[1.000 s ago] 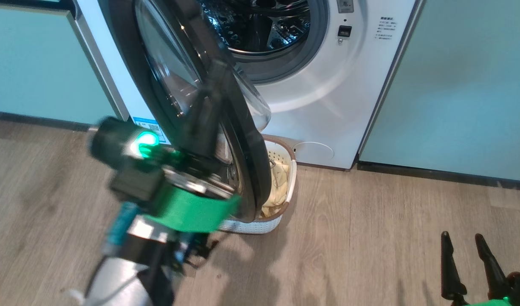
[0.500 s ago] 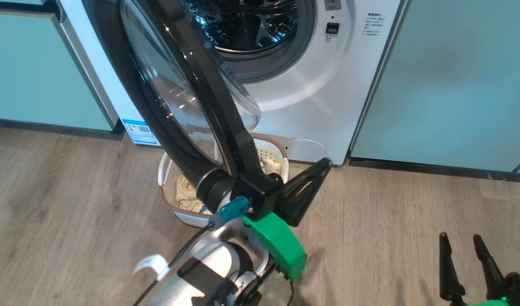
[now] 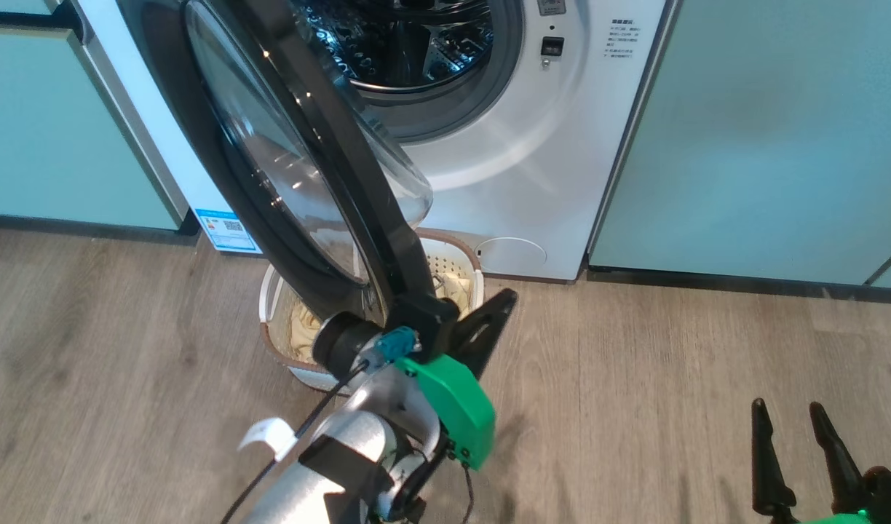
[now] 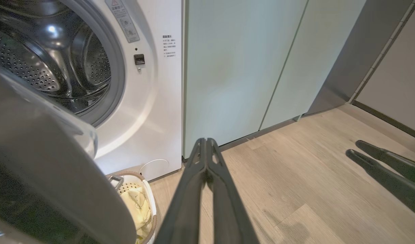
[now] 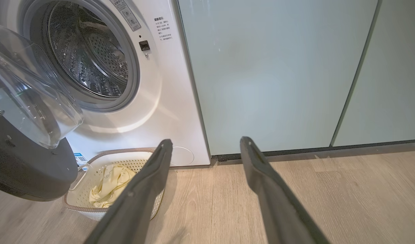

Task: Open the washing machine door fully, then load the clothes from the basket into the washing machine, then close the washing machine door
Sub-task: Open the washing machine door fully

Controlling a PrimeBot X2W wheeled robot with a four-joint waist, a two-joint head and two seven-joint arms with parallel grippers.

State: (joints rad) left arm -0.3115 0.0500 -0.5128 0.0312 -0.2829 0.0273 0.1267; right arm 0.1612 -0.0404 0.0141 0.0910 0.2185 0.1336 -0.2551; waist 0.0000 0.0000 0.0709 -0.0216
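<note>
Washing machine door [image 3: 271, 175] stands half-swung at left, above basket [image 5: 119, 150] of clothes [image 5: 109, 183]. Left gripper [image 4: 205, 142] pinched shut, empty, beside door's near rim; right gripper [image 5: 205, 144] spread wide, empty. Best: push rim leftward steadily, clearing basket

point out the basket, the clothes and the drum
basket [image 5: 126, 159]: right wrist view, inner back wall
clothes [image 5: 109, 184]: right wrist view, middle of the yellow fabric
drum [image 5: 92, 61]: right wrist view, perforated steel wall

this looks like a home laundry corner: a white washing machine [image 3: 533, 182] stands between tall pale-green cabinet doors [image 3: 766, 131], the floor [image 3: 671, 378] is of wood planks, and a small basket [image 5: 79, 200] with clothes [image 5: 109, 184] sits in front.
</note>
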